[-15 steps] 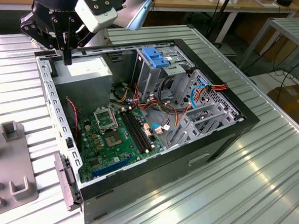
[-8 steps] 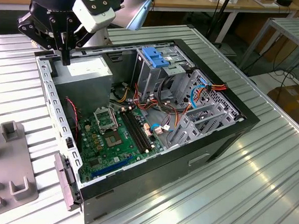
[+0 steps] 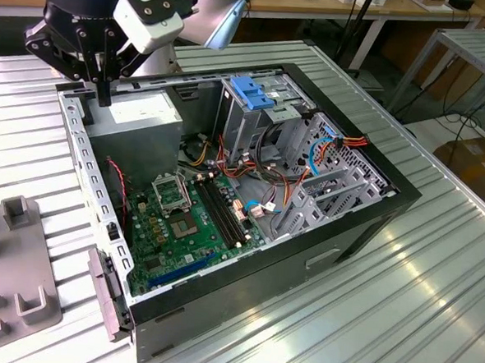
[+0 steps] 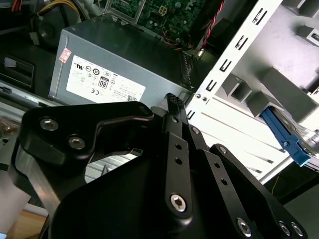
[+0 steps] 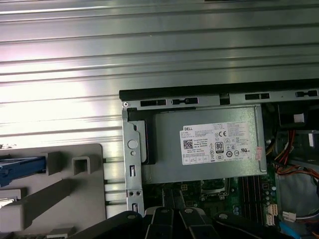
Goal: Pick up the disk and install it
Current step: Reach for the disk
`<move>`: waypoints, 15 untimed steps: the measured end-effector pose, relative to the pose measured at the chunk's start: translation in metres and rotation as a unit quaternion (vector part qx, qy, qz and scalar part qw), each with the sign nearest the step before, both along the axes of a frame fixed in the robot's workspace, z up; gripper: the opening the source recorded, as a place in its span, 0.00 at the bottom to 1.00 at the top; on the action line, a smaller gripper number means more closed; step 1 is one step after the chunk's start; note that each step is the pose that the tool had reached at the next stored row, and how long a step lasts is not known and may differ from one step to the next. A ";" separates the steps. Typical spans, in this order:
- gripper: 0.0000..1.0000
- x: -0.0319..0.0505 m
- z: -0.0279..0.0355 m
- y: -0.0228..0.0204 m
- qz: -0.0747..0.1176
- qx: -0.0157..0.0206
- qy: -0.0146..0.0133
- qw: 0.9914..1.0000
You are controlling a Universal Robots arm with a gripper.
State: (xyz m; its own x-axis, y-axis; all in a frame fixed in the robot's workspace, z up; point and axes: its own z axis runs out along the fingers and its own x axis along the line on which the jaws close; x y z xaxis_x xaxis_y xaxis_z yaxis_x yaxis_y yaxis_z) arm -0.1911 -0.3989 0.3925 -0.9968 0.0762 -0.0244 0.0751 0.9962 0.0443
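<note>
The arm's pincer hangs over a corner of the open case, just above the power supply, carrying nothing that can be seen (it is pressed together). The disk, marked by its blue frame, sits in a grey fixture on the slatted tabletop beside the case, apart from the pincer, likely parked there to offer an edge for grasping. The case lies on its side, panel off, leaving the drive cage reachable from above.
</note>
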 end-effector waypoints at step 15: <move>0.10 -0.0044 -0.0003 0.0000 0.000 0.000 0.000 1.000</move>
